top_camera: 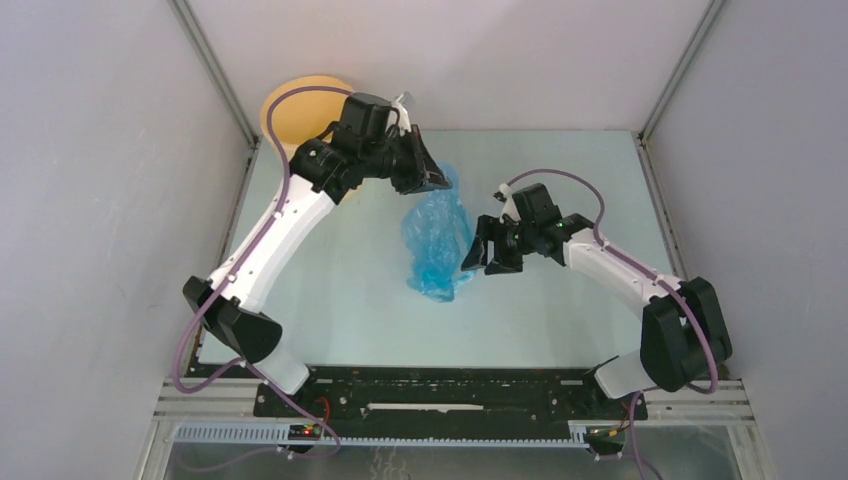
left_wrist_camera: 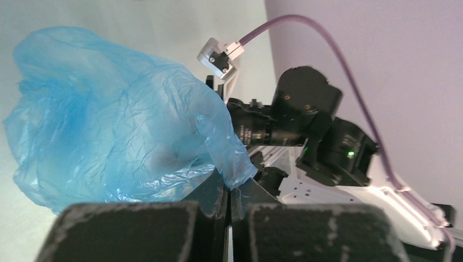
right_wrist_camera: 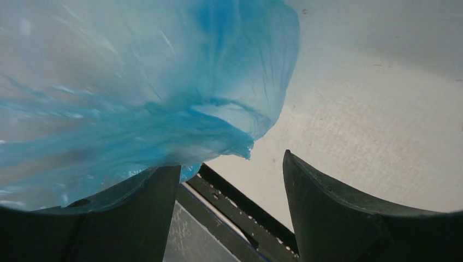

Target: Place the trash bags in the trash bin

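The top view is taken from high up and behind, and it is pointed down at the whole table (top_camera: 350, 300). The left arm (top_camera: 280, 225) is seen on the left and the right arm (top_camera: 620, 270) on the right, both small. The left wrist view is taken from just behind the left gripper (left_wrist_camera: 229, 204), very close, and is pointed sideways across the table at the right arm and a wall (left_wrist_camera: 393, 49). The right wrist view is taken from just behind the right gripper (right_wrist_camera: 225, 164), very close, and is pointed down at the table. The blue bag (top_camera: 435, 240) is shared by all three views.
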You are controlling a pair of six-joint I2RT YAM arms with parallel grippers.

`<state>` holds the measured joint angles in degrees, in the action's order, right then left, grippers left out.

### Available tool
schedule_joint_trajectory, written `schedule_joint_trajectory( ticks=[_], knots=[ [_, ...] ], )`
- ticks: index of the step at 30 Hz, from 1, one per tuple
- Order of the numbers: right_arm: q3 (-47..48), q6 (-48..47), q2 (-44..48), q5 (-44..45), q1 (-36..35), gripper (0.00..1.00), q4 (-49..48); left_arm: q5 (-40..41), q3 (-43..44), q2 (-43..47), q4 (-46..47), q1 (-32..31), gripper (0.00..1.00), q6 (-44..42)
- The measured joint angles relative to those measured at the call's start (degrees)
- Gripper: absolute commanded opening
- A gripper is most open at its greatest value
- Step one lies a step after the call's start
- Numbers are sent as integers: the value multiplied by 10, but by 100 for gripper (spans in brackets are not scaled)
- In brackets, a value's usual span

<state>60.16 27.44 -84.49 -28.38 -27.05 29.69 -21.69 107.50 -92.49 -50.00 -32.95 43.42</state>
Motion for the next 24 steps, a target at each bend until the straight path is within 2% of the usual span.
schedule_joint_trajectory(
  ticks=[6, 9, 12, 18, 24],
  knots=[
    [-89, 28, 69, 35, 12, 77, -98, -27, -40, 10, 71, 5, 0, 55],
    [-111, 38, 90, 58, 24, 71, -129, -34, -57, 11, 103, 6, 0, 80],
    [-125, 58, 93, 62, 50, 64, -157, -45, -78, 17, 132, 9, 0, 105],
    [-132, 79, 72, 66, 70, 60, -169, -62, -109, 26, 177, 9, 0, 140],
    [-132, 89, 53, 72, 80, 43, -175, -71, -127, 34, 195, 9, 0, 151]
  ],
)
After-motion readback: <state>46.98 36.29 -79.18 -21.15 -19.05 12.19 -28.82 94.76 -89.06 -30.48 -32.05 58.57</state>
